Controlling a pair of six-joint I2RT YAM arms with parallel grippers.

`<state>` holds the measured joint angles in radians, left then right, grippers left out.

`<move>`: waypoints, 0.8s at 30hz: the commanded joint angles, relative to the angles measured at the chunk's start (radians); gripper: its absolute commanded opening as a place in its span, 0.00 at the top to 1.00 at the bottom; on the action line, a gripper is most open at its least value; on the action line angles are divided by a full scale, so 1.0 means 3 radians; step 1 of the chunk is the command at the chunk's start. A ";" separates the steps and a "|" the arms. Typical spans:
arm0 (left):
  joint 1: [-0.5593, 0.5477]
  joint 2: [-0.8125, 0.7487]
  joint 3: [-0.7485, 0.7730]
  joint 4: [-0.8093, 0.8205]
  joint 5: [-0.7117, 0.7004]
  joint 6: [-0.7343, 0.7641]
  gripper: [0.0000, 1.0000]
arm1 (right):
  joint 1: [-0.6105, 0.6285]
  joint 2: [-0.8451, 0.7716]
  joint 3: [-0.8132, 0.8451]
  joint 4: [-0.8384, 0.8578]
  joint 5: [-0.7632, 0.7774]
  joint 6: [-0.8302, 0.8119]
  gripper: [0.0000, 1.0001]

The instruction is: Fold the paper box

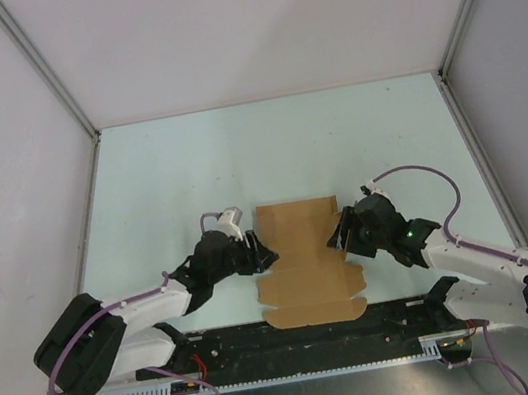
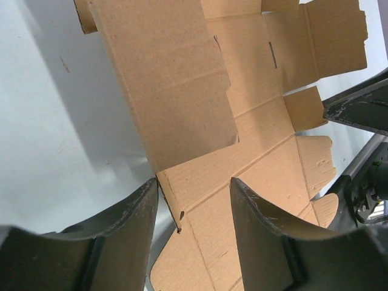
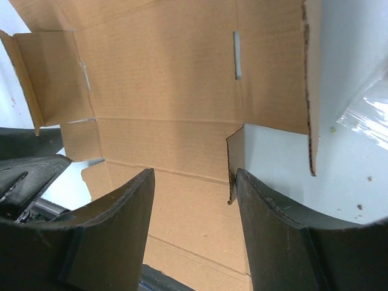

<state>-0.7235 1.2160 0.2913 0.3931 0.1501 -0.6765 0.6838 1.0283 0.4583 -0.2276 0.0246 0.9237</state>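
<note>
The single paper box (image 1: 304, 257) lies as a flat, unfolded brown sheet at the near middle of the worktop (image 1: 169, 173), long axis running near to far, with a left flap lifted off the surface. The left fingers (image 2: 127, 236) stand apart over its left edge and the right fingers (image 3: 273, 230) stand apart over its right edge, neither pair pinching the card. Bare worktop stretches far and to both sides of the two arms.

The unfolded paper box (image 1: 304, 257) lies on the pale green table (image 1: 169, 173), near the front.
</note>
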 commanded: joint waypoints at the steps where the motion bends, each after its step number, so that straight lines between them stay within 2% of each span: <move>1: -0.0017 -0.0024 0.0149 0.0040 0.0144 -0.0056 0.44 | 0.0062 0.0075 0.0006 0.0232 -0.0051 0.0060 0.39; 24: -0.0370 0.0063 0.0205 0.0034 0.0108 -0.0189 0.44 | 0.0180 0.0188 0.0006 0.0314 -0.0051 0.0122 0.39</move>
<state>-0.8246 1.2549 0.3351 0.3840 0.1829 -0.7074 0.7311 1.0859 0.4580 -0.1585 0.0101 0.9501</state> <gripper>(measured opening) 0.558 0.607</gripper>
